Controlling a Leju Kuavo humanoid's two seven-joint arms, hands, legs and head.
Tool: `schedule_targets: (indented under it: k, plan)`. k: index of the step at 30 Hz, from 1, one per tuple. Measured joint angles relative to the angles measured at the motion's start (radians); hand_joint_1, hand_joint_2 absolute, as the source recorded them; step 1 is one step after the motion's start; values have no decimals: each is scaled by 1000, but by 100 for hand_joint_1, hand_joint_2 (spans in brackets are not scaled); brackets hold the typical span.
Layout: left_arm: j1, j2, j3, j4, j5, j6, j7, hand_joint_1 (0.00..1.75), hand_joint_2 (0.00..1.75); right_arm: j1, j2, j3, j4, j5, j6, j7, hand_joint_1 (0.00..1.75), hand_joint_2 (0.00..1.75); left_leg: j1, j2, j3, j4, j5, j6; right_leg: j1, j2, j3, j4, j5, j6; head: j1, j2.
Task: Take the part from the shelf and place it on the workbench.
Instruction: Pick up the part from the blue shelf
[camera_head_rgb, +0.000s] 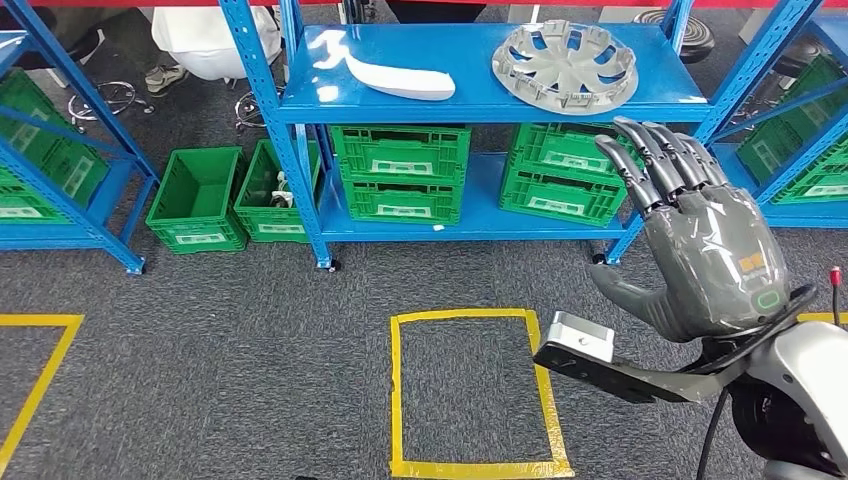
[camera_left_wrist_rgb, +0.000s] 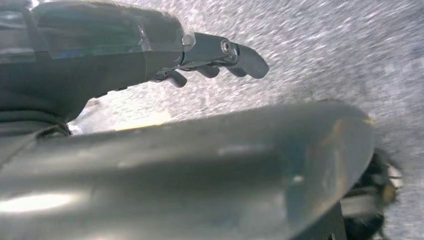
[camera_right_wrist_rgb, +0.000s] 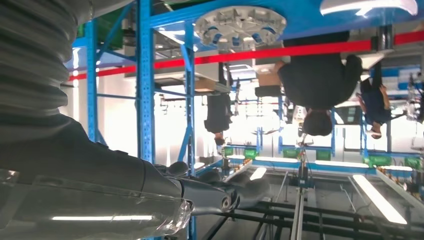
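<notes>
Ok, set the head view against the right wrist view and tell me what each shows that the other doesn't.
Head view alone: green crates under the shelf, the yellow tape square on the carpet, and the right robot hand raised with fingers spread, holding nothing. Right wrist view alone: people standing behind the shelving, and ceiling lights. Both show the blue shelf, the silver wheel cover and the white part lying on it.

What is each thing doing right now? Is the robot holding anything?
right robot hand: raised before the shelf, fingers apart, holding nothing
left robot hand: hanging over the floor, holding nothing
wheel cover: lying flat on the top shelf, untouched
white part: lying on the top shelf, untouched
green crates: stacked on the lower shelf
</notes>
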Motion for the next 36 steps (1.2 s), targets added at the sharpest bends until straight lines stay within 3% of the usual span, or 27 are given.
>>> schedule_targets:
  k: [2,3,4,6,8,12,14,17,18,19,20,21,22,23,28,30,32,33,34,36]
  plan:
    - [1,2,-1,0,0,0,0,0,0,2,1,0,-1,0,0,0,0,175,7,-1,-81,93,-42,-11,-2,-1,14,-1,-14,2,-3,0]
    - [3,2,-2,1,0,0,1,0,0,3,2,0,-1,0,0,0,0,175,10,-1,-106,105,-46,-15,-4,0,24,-1,-23,4,-4,0]
    - [4,3,-2,1,0,0,1,0,0,3,3,0,-1,0,0,0,0,175,12,0,-116,86,-27,-17,-5,0,36,-1,-32,7,-5,0]
    - [6,3,-2,1,0,0,2,0,0,3,4,0,-1,0,1,0,0,175,13,3,-98,-22,72,-16,-8,-1,62,-1,-52,15,-6,0]
    - [6,4,-2,1,0,0,1,0,0,3,5,0,0,0,1,0,0,175,10,7,-76,-109,131,-6,-9,-2,80,1,-71,27,-7,0]
    - [5,7,-2,2,0,0,2,0,0,3,6,-3,-1,0,2,0,0,175,9,7,-56,-130,138,26,-9,-2,92,20,-83,51,-6,0]
    - [4,7,-2,2,-1,0,1,0,0,1,5,-5,-1,0,2,0,0,175,13,4,-39,-135,133,35,-10,-1,58,91,-103,58,-2,0]
    - [4,7,-2,2,0,0,1,0,0,3,4,-5,-1,0,2,0,0,175,12,4,-25,-136,118,41,-11,0,-54,260,-174,67,2,0]
    - [5,7,-2,2,0,0,1,0,0,5,4,-5,0,0,2,0,0,175,12,4,-19,-136,112,41,-11,0,-81,284,-180,68,3,0]
    - [5,7,-2,2,0,0,1,0,0,5,4,-5,0,0,2,0,0,175,12,4,-11,-136,105,39,-12,0,-91,275,-163,67,3,0]
    - [5,7,-2,2,0,0,1,0,0,5,4,-5,0,0,2,0,0,175,12,3,-1,-136,98,37,-12,0,-85,231,-123,66,3,0]
    - [5,7,-2,2,0,0,1,0,0,5,4,-5,0,0,2,0,0,175,12,2,9,-137,90,34,-13,-1,-68,167,-70,64,3,0]
    - [5,6,-2,2,0,0,0,0,0,5,4,-5,0,0,2,0,0,175,11,2,19,-137,83,29,-13,-1,-51,110,-37,61,3,0]
    - [4,6,-2,2,0,0,0,0,0,6,4,-5,0,0,2,0,0,175,10,2,25,-137,76,24,-11,-2,-38,68,-24,56,3,0]
    - [3,7,-2,2,-1,0,0,0,0,6,4,-7,-1,0,2,0,0,175,10,8,32,-108,60,-10,-8,-4,-11,31,-19,23,1,0]
    - [0,7,-3,2,-1,0,0,0,0,6,5,-8,-2,2,1,0,0,175,12,6,-10,-33,22,-16,-8,-5,1,27,-23,13,-1,0]
    - [0,7,-3,2,-1,0,0,0,0,6,5,-9,-2,3,1,0,0,175,12,3,-88,79,-23,-17,-5,-5,7,26,-31,7,-3,0]
    - [2,7,-3,2,-1,0,0,0,0,6,5,-9,-2,3,2,0,0,175,11,2,-119,112,-28,-16,-3,-4,12,26,-36,5,-3,0]
    - [4,7,-3,2,-1,0,0,0,0,6,5,-9,-2,3,2,0,0,175,10,2,-136,114,-12,-12,-1,-4,18,26,-42,4,-3,0]
    - [5,8,-3,2,-1,0,0,0,0,7,5,-10,-2,-1,2,1,0,175,5,2,-121,24,72,3,5,-4,38,26,-57,4,-3,0]
